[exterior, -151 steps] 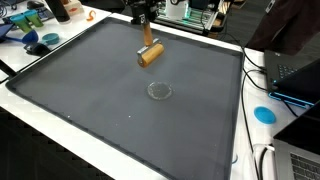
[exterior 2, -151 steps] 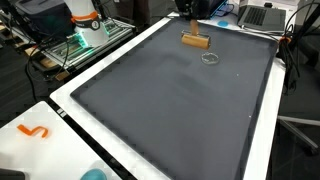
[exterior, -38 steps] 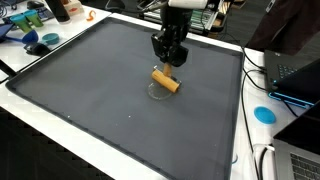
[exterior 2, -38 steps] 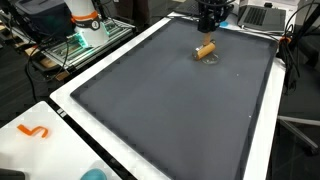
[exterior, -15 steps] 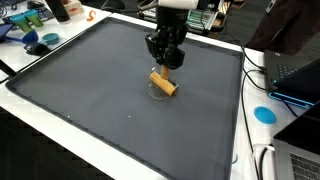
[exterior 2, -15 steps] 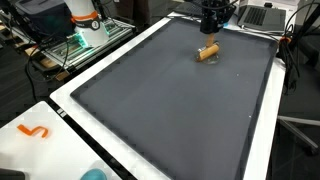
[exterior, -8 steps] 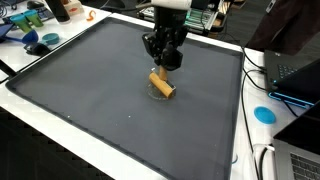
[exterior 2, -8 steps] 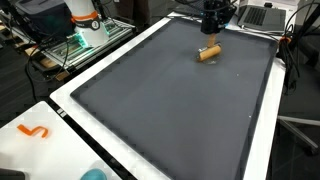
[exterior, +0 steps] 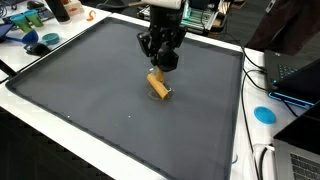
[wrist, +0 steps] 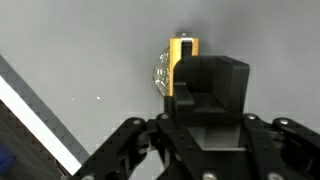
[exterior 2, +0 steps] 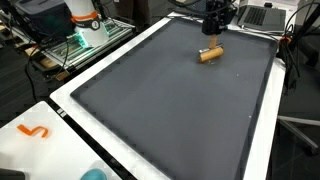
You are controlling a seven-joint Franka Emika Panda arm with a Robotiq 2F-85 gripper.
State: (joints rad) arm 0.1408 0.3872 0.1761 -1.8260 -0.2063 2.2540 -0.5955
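A short orange-brown cylinder (exterior: 158, 85) (exterior 2: 210, 54) lies on the dark mat, over a small clear round disc (wrist: 160, 72). My gripper (exterior: 163, 64) (exterior 2: 213, 33) holds the cylinder's upright handle. In the wrist view the fingers (wrist: 210, 85) look like one dark block in the middle, but are held apart by the handle. The cylinder (wrist: 181, 50) sticks out past their left side. Where the fingertips touch the handle is hidden.
The grey mat (exterior: 90, 90) (exterior 2: 150, 110) covers most of a white table. Laptops and cables (exterior: 295, 80) sit at one side, and a blue disc (exterior: 264, 113) lies on the white edge. Clutter and an orange S-shaped piece (exterior 2: 33, 131) lie beyond the mat.
Over the last ten seconds the gripper has drifted sideways and downward. The cylinder has moved over to the disc and turned to a new angle.
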